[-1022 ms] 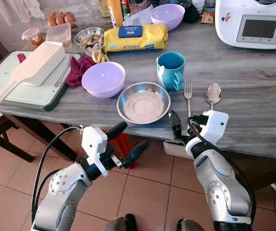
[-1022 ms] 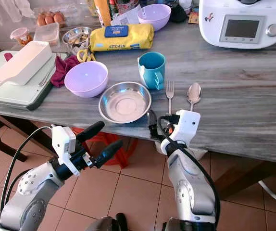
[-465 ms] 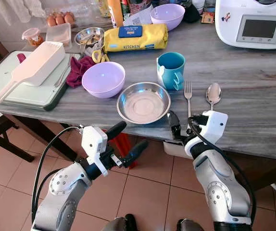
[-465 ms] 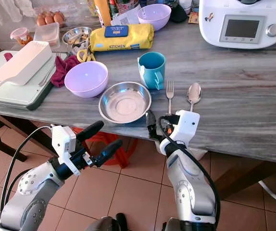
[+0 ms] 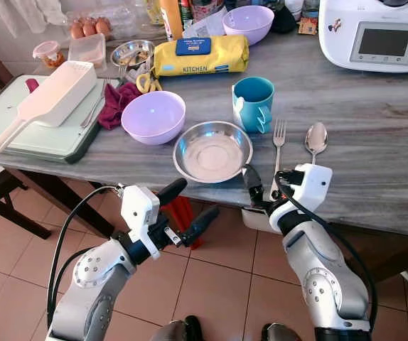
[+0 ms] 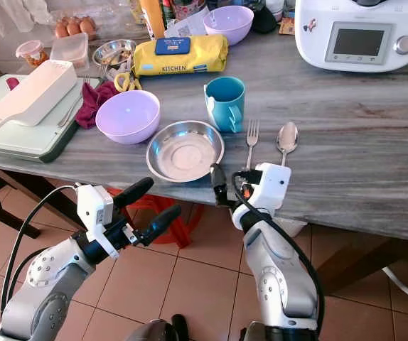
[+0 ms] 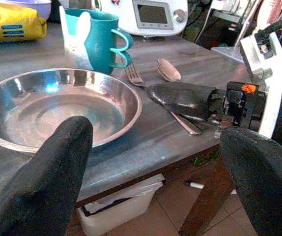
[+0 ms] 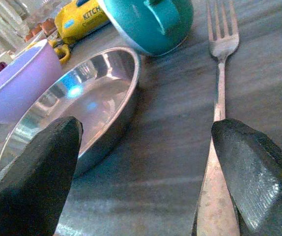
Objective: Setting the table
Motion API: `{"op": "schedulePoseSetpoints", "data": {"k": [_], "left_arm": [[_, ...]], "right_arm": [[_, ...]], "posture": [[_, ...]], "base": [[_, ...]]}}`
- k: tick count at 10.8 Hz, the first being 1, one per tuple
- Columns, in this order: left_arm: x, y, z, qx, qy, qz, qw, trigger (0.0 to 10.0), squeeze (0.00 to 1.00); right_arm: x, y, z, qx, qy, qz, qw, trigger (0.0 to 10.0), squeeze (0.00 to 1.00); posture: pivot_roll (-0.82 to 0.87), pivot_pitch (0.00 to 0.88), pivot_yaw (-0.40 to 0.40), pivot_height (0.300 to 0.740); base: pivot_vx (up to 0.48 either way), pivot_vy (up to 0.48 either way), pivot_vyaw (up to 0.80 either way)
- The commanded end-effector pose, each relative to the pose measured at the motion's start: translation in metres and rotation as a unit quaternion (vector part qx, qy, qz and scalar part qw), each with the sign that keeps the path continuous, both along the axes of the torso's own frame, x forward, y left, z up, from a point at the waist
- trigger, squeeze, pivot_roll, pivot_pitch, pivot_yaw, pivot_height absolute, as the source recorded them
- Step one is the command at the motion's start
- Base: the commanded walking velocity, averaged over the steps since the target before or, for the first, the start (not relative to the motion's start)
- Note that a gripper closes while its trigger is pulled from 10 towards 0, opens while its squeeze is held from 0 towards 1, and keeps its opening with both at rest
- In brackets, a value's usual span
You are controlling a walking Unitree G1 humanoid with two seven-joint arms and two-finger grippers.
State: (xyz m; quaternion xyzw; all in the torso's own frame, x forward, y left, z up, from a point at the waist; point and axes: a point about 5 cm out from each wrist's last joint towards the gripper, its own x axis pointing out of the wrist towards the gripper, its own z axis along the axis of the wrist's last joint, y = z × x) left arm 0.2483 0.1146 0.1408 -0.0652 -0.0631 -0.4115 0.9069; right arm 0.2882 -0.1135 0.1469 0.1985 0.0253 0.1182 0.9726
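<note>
On the grey wooden table (image 5: 374, 177) a steel bowl (image 5: 212, 151) sits near the front edge. A teal mug (image 5: 253, 104) stands behind it. To its right lie a fork (image 5: 278, 153) and a spoon (image 5: 315, 141). My right gripper (image 5: 261, 186) is open at the table's front edge, between the bowl's right rim and the fork's handle (image 8: 215, 147), holding nothing. One of its fingers (image 8: 254, 182) rests beside the handle's end. My left gripper (image 5: 188, 207) is open above table height, in front of the bowl (image 7: 57, 110), and holds nothing.
A lavender bowl (image 5: 153, 117) stands left of the steel bowl, with a maroon cloth (image 5: 115, 103) and a green board carrying a white scoop (image 5: 55, 96) beyond. Behind are a yellow wipes pack (image 5: 200, 55), another lavender bowl (image 5: 247, 23) and a white appliance (image 5: 378, 32). A red stool (image 5: 183, 213) stands under the table.
My right gripper has shifted slightly left along the table edge, closer to the steel bowl's rim. The left arm has stayed still.
</note>
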Motion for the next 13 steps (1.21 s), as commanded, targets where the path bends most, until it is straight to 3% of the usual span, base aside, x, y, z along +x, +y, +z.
{"op": "schedulePoseSetpoints", "data": {"k": [1,4,8,11,13], "left_arm": [[0.000,0.003,-0.001,0.008,0.002,0.007,1.000,10.0,0.00],[0.001,0.003,0.000,0.008,0.001,0.008,1.000,10.0,0.00],[0.006,0.004,-0.003,0.004,-0.003,0.016,1.000,10.0,0.00],[0.011,0.002,-0.003,-0.004,-0.013,0.022,1.000,10.0,0.00],[0.015,0.001,-0.001,-0.015,-0.022,0.032,0.999,10.0,0.00]], "right_arm": [[-0.002,0.013,-0.003,0.021,0.010,0.021,1.000,10.0,0.00],[-0.003,0.011,0.000,0.022,0.003,0.021,1.000,10.0,0.00],[-0.005,-0.001,0.035,0.006,-0.078,0.003,0.997,10.0,0.00],[-0.010,-0.010,0.051,-0.072,-0.139,-0.022,0.987,10.0,0.00],[-0.014,-0.016,0.052,-0.108,-0.151,-0.036,0.982,10.0,0.00]], "posture": [[-0.05,0.180,0.156,0.740],[-0.05,0.178,0.155,0.740],[-0.07,0.160,0.150,0.740],[-0.08,0.129,0.138,0.740],[-0.10,0.108,0.133,0.740]], "base": [[0.000,0.000,0.00],[0.000,0.000,0.00],[0.000,0.000,0.00],[0.000,0.000,0.00],[0.000,0.000,0.00]]}}
